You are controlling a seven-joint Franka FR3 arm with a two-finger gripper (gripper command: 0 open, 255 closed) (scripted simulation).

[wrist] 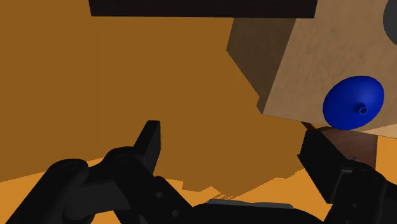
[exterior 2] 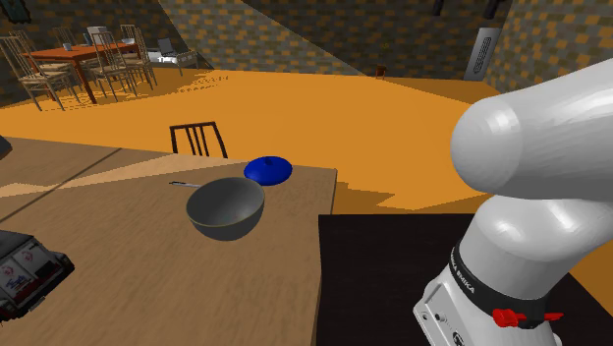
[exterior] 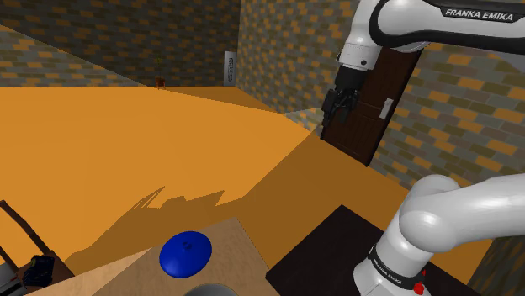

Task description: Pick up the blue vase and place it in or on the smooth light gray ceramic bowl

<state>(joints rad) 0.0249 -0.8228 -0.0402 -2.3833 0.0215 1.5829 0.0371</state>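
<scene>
The blue vase (exterior: 185,252) (exterior 2: 267,170) is a low, squat shape with a small neck, standing near the corner of the wooden table (exterior 2: 147,285). Right beside it sits the grey bowl (exterior 2: 226,206) (exterior: 214,289), upright with nothing inside. My gripper (exterior: 335,108) hangs high in the air over the orange floor, well away from the table. In the wrist view my gripper (wrist: 234,149) is open with nothing between its fingers (wrist: 149,143); the vase (wrist: 353,102) lies far beyond one fingertip, and the bowl's rim (wrist: 390,19) shows past it.
A dark chair back (exterior 2: 201,140) stands behind the table's far edge. A boxy object (exterior 2: 25,270) lies on the table at the second exterior view's left. A dark door (exterior: 370,109) is behind the gripper. My stand (exterior 2: 393,285) is black. A dining set (exterior 2: 83,59) stands far off.
</scene>
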